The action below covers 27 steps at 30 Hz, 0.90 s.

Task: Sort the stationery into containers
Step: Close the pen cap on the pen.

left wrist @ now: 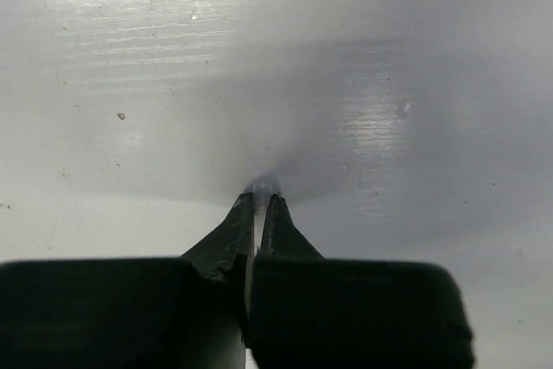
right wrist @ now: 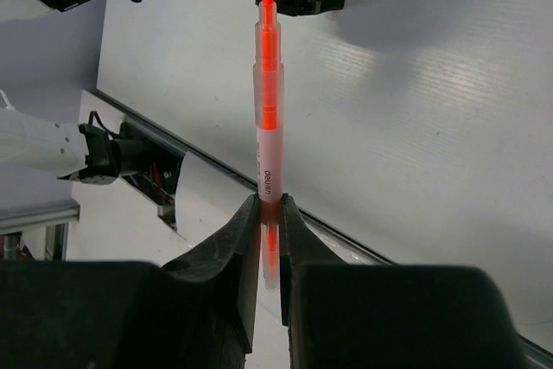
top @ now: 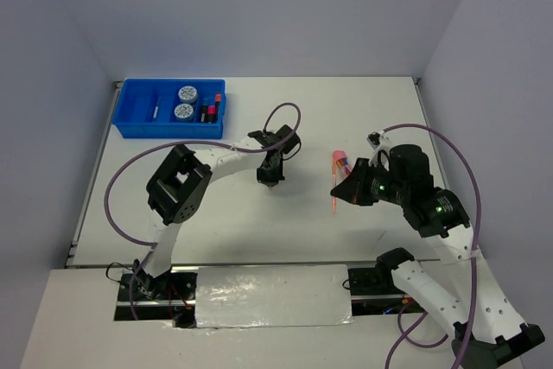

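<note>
My right gripper (top: 347, 187) is shut on a thin orange pen (right wrist: 269, 118) near one end and holds it above the table, right of centre; the pen also shows in the top view (top: 337, 164). My left gripper (top: 270, 177) points down at the table's middle, its jaws closed on nothing, the fingertips at or near the table surface. The blue compartment tray (top: 134, 108) stands at the far left. It holds two round blue-white discs (top: 185, 102), highlighters with pink and red caps (top: 212, 110) and a thin silver item (top: 155, 111).
Purple cables loop over both arms (top: 285, 114). A reflective metal plate (top: 272, 295) lies along the near edge between the arm bases. Grey walls close in the table at the back and sides.
</note>
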Available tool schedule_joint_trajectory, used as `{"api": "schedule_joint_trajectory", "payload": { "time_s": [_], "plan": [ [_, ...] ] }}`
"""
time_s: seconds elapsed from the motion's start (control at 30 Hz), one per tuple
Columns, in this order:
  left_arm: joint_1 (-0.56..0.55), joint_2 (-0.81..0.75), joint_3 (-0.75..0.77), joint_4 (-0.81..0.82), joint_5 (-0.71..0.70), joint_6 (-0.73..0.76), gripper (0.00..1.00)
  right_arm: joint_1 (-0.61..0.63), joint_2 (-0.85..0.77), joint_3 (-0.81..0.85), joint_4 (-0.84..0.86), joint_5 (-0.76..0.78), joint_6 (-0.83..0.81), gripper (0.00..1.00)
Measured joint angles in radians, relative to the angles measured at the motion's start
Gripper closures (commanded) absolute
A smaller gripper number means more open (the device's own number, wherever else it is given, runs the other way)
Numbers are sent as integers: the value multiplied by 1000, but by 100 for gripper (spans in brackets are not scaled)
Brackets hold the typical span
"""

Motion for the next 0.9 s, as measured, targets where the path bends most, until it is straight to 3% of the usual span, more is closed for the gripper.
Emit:
{"api": "schedule_joint_trajectory", "payload": {
  "time_s": [0.2,0.37,0.57,0.8,0.9],
  "plan": [
    [6,-53,-50,48,22,14,100,0,-9,-12,39,-37,-5,100],
    [40,-113,-67,33,75,26,100,0,-35,-133,128,-122,-19,100],
    [107,-283,-61,30,238,44,100,0,-13,-237,222,-188,0,100],
    [137,-677,-176,461,479,-24,100,10,5,-248,406,-263,78,100],
    [141,-756,-240,638,557,-68,100,46,30,-244,473,-277,103,100]
  ]
}}
